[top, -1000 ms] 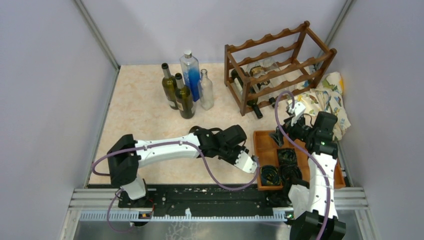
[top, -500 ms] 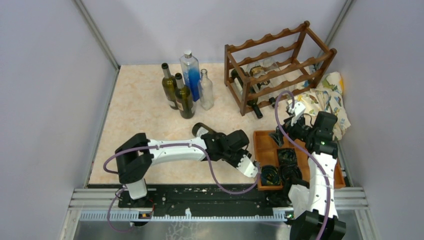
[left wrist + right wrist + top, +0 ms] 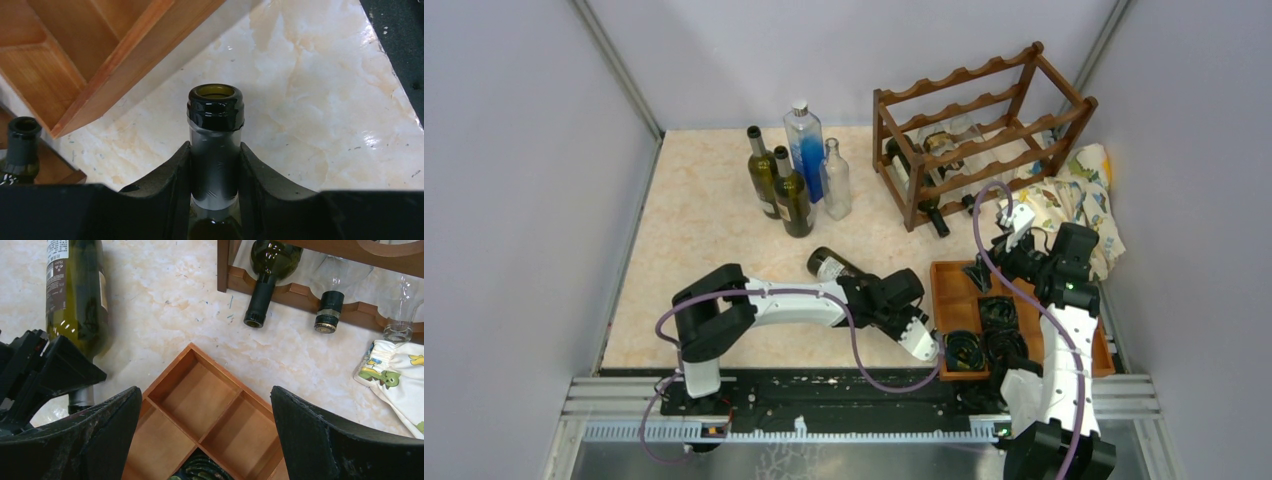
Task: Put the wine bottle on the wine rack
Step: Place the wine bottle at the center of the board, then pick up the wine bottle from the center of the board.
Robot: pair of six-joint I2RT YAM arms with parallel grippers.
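Tabletop (image 3: 320,100): wine bottle (image 3: 216,107) (uncorked), neck clamped in left end effector (image 3: 215,150).

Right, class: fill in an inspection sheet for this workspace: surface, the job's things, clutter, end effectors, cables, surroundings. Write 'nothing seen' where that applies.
Surface: marbled beige tabletop, faintly scuffed.
Job's things: wine bottle on its side; wine rack back right, bottles in its lower tiers.
Clutter: four upright bottles, compartment tray, patterned cloth.
End effectors: left end effector shut on the bottle's neck; right end effector open above the tray.
Cables: purple cable along each arm.
Surroundings: grey walls.
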